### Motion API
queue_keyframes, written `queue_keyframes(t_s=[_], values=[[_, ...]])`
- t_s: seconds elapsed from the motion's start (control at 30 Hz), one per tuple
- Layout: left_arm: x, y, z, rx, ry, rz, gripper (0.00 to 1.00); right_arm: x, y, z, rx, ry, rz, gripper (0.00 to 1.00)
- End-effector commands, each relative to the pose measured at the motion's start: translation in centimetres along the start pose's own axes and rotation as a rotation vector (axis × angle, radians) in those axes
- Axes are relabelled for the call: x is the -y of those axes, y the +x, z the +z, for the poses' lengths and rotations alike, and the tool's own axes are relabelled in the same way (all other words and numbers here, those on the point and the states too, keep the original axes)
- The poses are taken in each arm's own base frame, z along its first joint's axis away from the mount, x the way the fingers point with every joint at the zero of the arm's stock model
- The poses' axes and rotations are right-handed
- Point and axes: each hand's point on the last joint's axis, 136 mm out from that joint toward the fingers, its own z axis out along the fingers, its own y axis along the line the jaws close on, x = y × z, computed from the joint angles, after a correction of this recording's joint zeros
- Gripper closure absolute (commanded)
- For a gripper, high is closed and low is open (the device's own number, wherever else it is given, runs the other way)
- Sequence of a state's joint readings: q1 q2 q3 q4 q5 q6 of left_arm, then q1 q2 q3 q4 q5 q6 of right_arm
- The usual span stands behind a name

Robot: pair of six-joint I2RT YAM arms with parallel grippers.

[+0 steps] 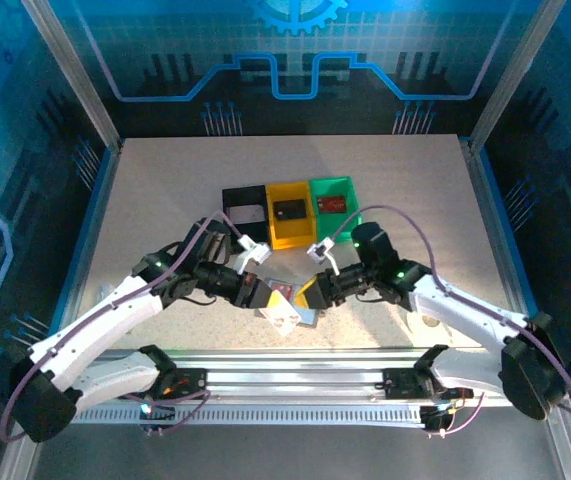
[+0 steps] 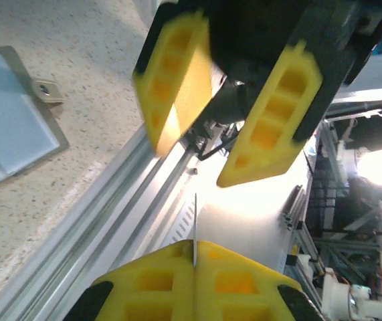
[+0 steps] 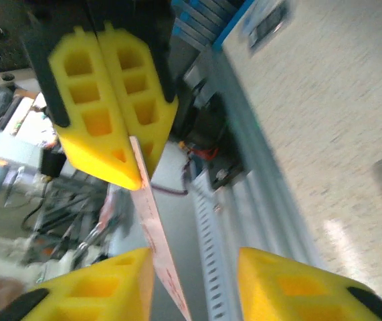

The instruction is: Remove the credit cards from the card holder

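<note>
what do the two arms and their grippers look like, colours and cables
The left arm and right arm have white shell links, black joints and small green lights. A thin purple-grey cable loops along each. The left gripper and right gripper carry chunky yellow wedge fingers with rectangular cut-outs, on black mounts.

top: high, rear, faces whole table [image 1: 165, 200] | wrists: close-up, facing each other

The card holder [image 2: 10, 114] was cut by the picture's right edge; the blurred credit card [image 3: 156, 227] ran off the bottom.
</note>
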State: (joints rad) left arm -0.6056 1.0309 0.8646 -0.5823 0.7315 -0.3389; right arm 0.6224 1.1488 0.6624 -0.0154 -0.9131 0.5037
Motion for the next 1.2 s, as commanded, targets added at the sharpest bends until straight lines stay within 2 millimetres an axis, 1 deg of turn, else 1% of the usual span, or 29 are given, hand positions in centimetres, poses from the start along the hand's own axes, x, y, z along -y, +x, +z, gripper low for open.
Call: queue_keyframes(t_s=[0.0, 0.07, 0.13, 0.2, 0.23, 0.33, 0.43, 0.53, 0.63, 0.7, 0.87, 1.03, 1.17], values=[[-1.7, -0.8, -1.2, 0.07, -0.105, -0.033, 1.0, 1.3, -1.2, -2.1, 0.107, 0.112, 0.016, 0.5], [-2.6, -1.8, -1.8, 0.125, -0.136, -0.083, 1.0, 1.5, -1.3, -2.8, 0.158, 0.138, 0.019, 0.43], [-3.2, -2.8, -2.5, 0.175, -0.151, -0.125, 1.0, 1.4, -1.2, -3.0, 0.2, 0.136, 0.025, 0.4], [-4.1, -3.8, -3.5, 0.235, -0.203, -0.169, 1.0, 1.1, -1.0, -3.1, 0.248, 0.117, 0.031, 0.37], [-4.2, -4.2, -3.8, 0.257, -0.205, -0.183, 1.0, 1.1, -1.0, -3.1, 0.271, 0.117, 0.033, 0.36], [-3.7, -5.4, -4.2, 0.322, -0.169, -0.202, 1.0, 0.7, -0.9, -2.5, 0.347, 0.12, 0.005, 0.33], [-2.9, -6.5, -4.6, 0.382, -0.132, -0.176, 1.0, 0.7, -1.0, -1.4, 0.392, 0.148, -0.015, 0.32], [-2.2, -7.1, -5.0, 0.423, -0.109, -0.137, 1.0, 0.5, -1.4, -0.1, 0.429, 0.14, -0.026, 0.32], [-2.0, -6.9, -4.9, 0.445, -0.075, -0.116, 1.0, 0.6, -2.0, 0.7, 0.462, 0.126, -0.017, 0.31], [-2.6, -6.7, -4.8, 0.457, -0.085, -0.119, 1.0, 0.4, -2.3, 1.3, 0.466, 0.113, -0.028, 0.31], [-3.1, -5.9, -4.6, 0.439, -0.107, -0.099, 1.0, 0.2, -2.9, 2.4, 0.496, 0.125, -0.074, 0.31], [-2.5, -5.8, -4.7, 0.438, -0.087, -0.081, 1.0, 0.5, -3.5, 3.2, 0.513, 0.098, -0.077, 0.33], [-2.6, -5.6, -4.7, 0.435, -0.09, -0.084, 1.0, 0.0, -4.1, 3.5, 0.523, 0.081, -0.091, 0.36]])
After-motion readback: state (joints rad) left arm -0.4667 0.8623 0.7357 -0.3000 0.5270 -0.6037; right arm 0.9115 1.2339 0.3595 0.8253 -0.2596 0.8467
